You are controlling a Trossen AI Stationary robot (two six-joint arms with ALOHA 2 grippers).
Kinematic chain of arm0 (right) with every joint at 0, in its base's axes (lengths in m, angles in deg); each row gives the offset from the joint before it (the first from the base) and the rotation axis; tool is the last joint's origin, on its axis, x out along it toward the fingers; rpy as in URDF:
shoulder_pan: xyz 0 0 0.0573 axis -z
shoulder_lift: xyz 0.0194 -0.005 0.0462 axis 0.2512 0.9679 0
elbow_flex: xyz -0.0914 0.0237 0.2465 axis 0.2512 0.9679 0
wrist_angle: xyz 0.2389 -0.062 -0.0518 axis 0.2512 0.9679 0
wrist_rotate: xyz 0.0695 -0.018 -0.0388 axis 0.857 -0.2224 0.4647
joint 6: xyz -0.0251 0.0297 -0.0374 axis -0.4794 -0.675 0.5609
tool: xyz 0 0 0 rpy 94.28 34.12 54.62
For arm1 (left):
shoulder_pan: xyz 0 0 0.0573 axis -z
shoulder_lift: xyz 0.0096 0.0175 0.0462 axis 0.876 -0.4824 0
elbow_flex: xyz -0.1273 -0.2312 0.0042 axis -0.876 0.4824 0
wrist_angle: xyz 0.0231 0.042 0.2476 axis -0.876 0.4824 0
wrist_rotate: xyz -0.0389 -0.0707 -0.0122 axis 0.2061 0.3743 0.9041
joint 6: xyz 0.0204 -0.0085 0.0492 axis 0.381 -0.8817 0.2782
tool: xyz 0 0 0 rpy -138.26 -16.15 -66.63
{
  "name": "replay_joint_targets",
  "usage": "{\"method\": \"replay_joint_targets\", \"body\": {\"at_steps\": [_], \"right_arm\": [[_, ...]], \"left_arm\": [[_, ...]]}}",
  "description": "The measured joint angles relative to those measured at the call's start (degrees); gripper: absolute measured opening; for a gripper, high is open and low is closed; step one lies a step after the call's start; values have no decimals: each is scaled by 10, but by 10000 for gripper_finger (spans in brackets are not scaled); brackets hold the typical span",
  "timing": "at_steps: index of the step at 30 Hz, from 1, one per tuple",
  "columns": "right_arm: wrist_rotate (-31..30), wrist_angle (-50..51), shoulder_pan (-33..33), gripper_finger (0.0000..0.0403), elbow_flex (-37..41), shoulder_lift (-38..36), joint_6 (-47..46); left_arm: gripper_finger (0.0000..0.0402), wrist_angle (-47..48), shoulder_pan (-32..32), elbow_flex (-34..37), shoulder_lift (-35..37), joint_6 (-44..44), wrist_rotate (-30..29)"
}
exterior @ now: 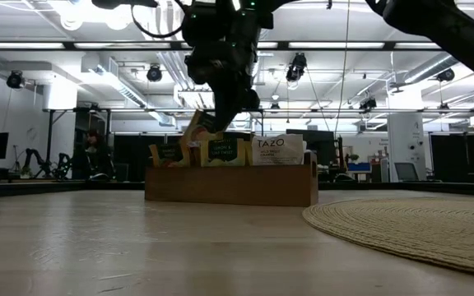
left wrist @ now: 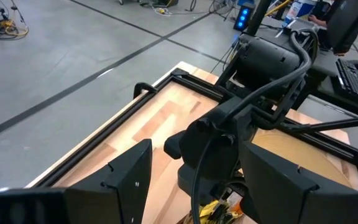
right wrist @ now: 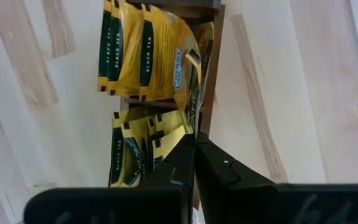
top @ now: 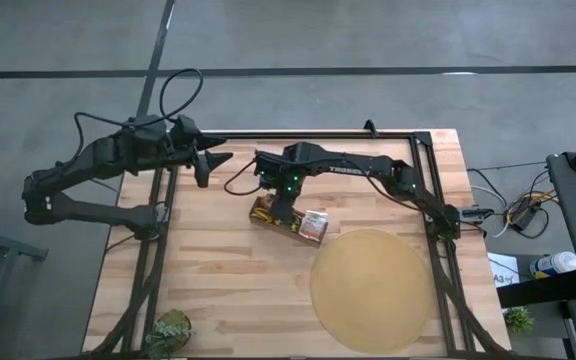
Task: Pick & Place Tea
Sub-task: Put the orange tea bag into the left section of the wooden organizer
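A brown wooden box (top: 290, 226) (exterior: 229, 185) stands in the middle of the table. Several tea sachets stand upright in it: yellow ones (exterior: 220, 150) (right wrist: 129, 149) and a white one (exterior: 278, 150). My right gripper (top: 276, 208) (right wrist: 195, 146) points steeply down over the box's middle. It is shut on one yellow tea sachet (exterior: 193, 127) (right wrist: 163, 62), which leans out of the row. My left gripper (top: 208, 160) (left wrist: 204, 186) waits open in the air at the table's far left corner, touching nothing. My right gripper pinches the yellow sachet's upper edge (right wrist: 194, 124) between its two fingertips, coming from above and pointing down. The sachet is tilted below the fingers, raised above its neighbours. Its lower part stays among the other sachets in the box.
A big round tan mat (top: 373, 290) (exterior: 418, 226) lies on the table's near right, close to the box. A small potted plant (top: 168, 332) sits at the near left corner. A black frame rail (top: 318, 135) runs along the far edge. Bare wood (top: 218, 280) lies near left of the box.
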Motion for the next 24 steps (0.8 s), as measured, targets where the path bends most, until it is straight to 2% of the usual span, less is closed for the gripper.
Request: {"method": "replay_joint_targets", "body": {"at_steps": [24], "right_arm": [[0,-30,0,8,40,0,11]], "left_arm": [[236,0,0,0,0,-2,0]]}}
